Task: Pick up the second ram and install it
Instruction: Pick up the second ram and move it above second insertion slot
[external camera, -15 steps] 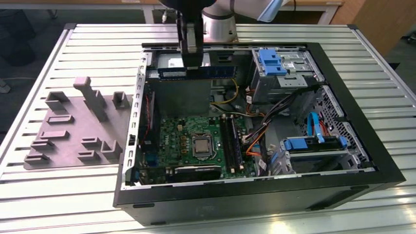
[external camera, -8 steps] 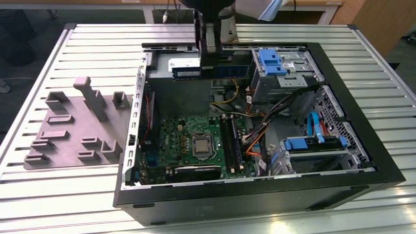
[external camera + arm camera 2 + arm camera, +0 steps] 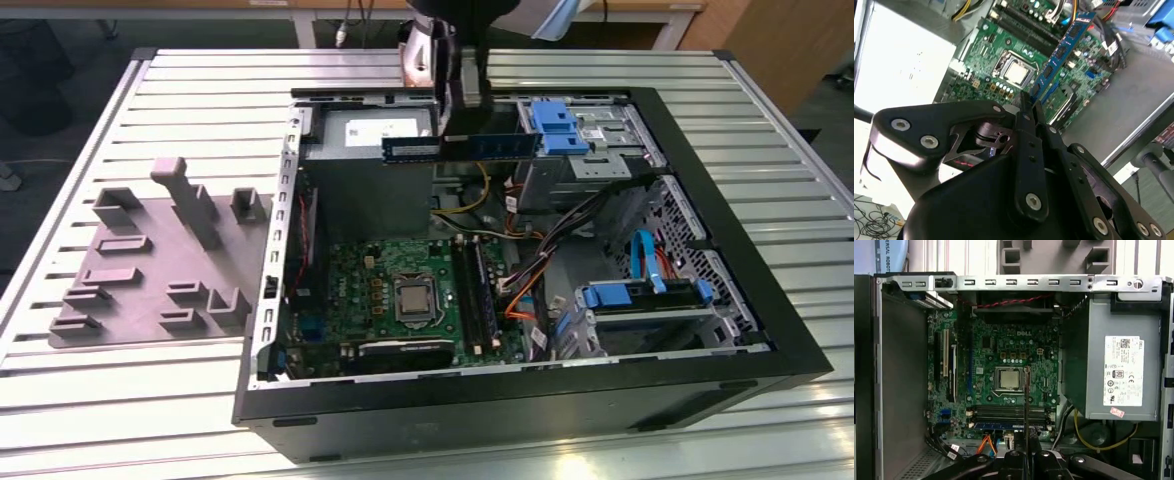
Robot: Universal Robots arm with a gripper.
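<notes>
- Slatted metal table [image 3: 160, 400]: everything else is borne on it.
- Black computer case [image 3: 534, 410]: laid on its side on the table with the side panel off, so that the interior is exposed.
- Grey plastic tray [image 3: 147, 250]: set on the table beside the case, at the exterior view's left; raised blocks are seen on it.
- Green motherboard [image 3: 387, 270]: mounted flat on the floor of the case; it is also seen in both wrist views [image 3: 1004, 345] [image 3: 1019, 50].
- Grey power supply [image 3: 1114, 365]: fixed inside the case next to the motherboard, with yellow cables led out near it.
- Gripper [image 3: 454, 135]: hung from above over the open case, clenched on the second ram. The closed fingertips are seen in the second wrist view [image 3: 1029, 107] and at the frame edge in the first wrist view [image 3: 1026, 457].
- Second ram [image 3: 501, 146]: gripped near its middle and held level in the air, well above the motherboard, over the power-supply end of the case. In the second wrist view [image 3: 1061, 50] the blue board and its black chips are shown; in the first wrist view [image 3: 1026, 405] it is seen edge-on as a thin line.
- Memory slots [image 3: 1009, 415]: lined up beside the processor.
- Processor [image 3: 1010, 378]: seated in its socket near the middle of the motherboard.
</notes>
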